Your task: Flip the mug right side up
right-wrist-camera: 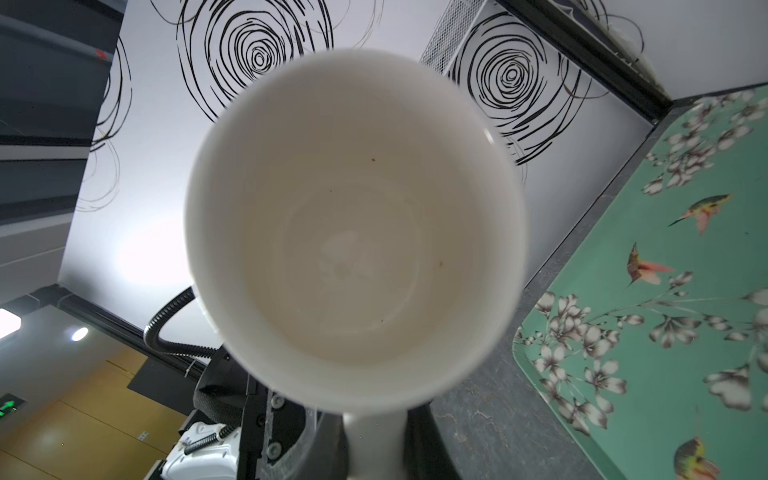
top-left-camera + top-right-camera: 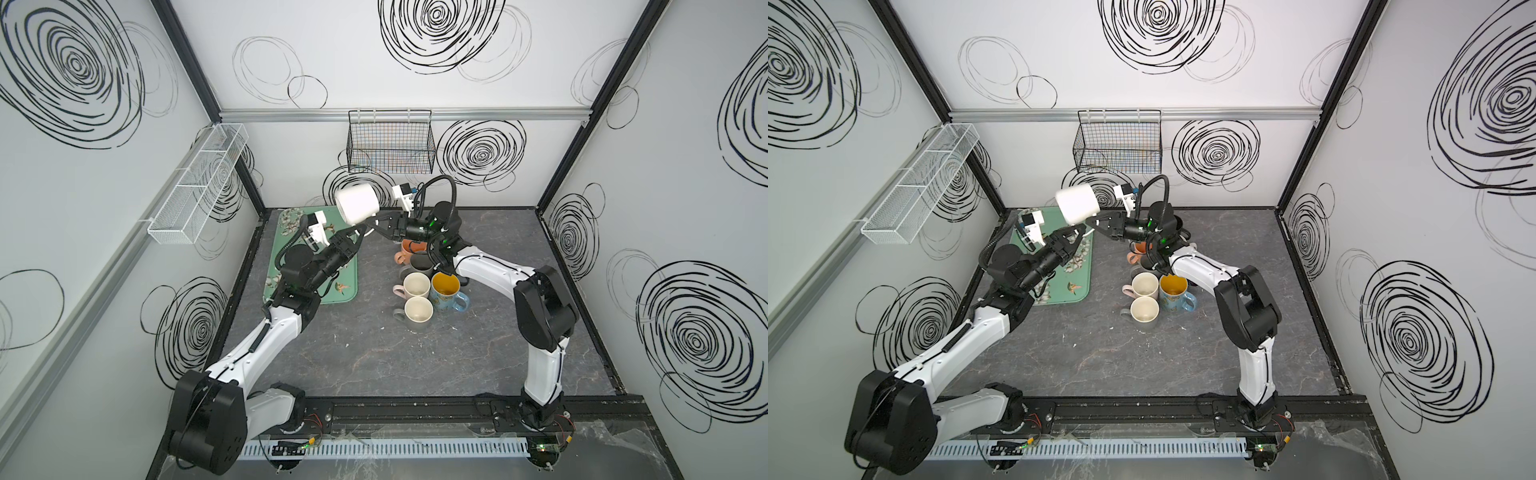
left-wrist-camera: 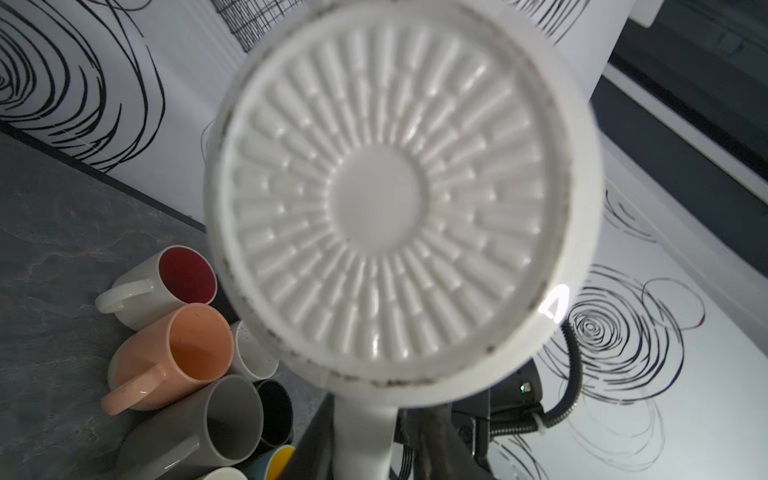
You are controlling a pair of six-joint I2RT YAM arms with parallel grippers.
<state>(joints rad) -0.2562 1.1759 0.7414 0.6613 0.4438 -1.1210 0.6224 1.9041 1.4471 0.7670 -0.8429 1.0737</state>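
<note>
1. white mug (image 2: 356, 204) (image 2: 1077, 203) is up in the air at the back of the table, off the surface; in both top views it overlaps the back right corner of the green floral tray (image 2: 349, 286)
2. it lies on its side, tilted: the ribbed base (image 3: 390, 199) fills the left wrist view, and the open mouth with its bare inside (image 1: 353, 232) fills the right wrist view
3. handle (image 1: 374, 444) points down toward both grippers, which meet just under the mug
4. right gripper (image 2: 375, 225) reaches in from the right, jaws closed tight on the handle, carrying the mug
5. left gripper (image 2: 360, 234) reaches in from the left, jaws a little apart beside the handle; can't tell if the pads touch it
6. a cluster of upright mugs stands on the dark marbled tabletop (image 2: 374, 353) right of the tray, partly under the right arm: two cream mugs (image 2: 417, 284) (image 2: 419, 310), blue mug with yellow inside (image 2: 446, 286), grey mug (image 3: 224, 419), peach mug (image 3: 195, 345), red-lined mug (image 3: 183, 274)
7. black wire basket (image 2: 390, 141) hangs on the back wall, white mesh basket (image 2: 199, 183) on the left wall
</note>
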